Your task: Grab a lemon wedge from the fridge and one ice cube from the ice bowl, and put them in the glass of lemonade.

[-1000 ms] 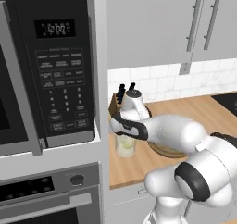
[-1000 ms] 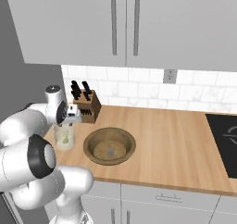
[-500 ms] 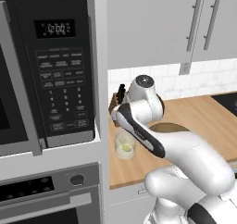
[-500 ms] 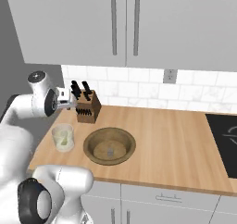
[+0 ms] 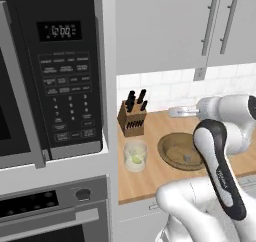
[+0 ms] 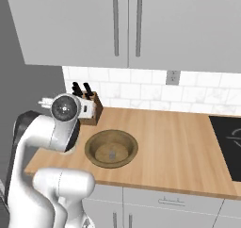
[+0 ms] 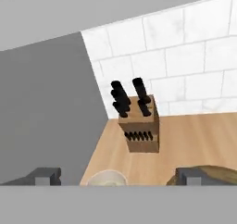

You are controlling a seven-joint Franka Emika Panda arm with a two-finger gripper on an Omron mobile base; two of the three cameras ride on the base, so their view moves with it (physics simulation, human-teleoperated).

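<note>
The glass of lemonade (image 5: 135,155) stands on the wooden counter beside the oven column, with a yellow-green lemon wedge (image 5: 136,159) showing in it. Its rim (image 7: 107,177) sits at the bottom of the hand view. To its right lies the tan ice bowl (image 5: 181,151) (image 6: 111,148), holding one pale ice cube (image 5: 187,157) (image 6: 112,152). My gripper (image 5: 172,112) (image 7: 118,177) hangs level, high up and short of the bowl, pointing at the knife block. It is open, with its fingertips (image 7: 44,176) wide apart and nothing between them. The fridge is out of view.
A wooden knife block (image 5: 132,117) (image 7: 139,126) stands against the tiled wall behind the glass. The black microwave (image 5: 65,76) and oven (image 5: 50,211) column closes off the left. A black cooktop (image 6: 228,137) lies at the counter's right end, and grey cupboards (image 6: 127,24) hang overhead.
The hand has lifted off the glass and swung up and right, ending high up and short of the bowl. The glass and bowl have not moved.
</note>
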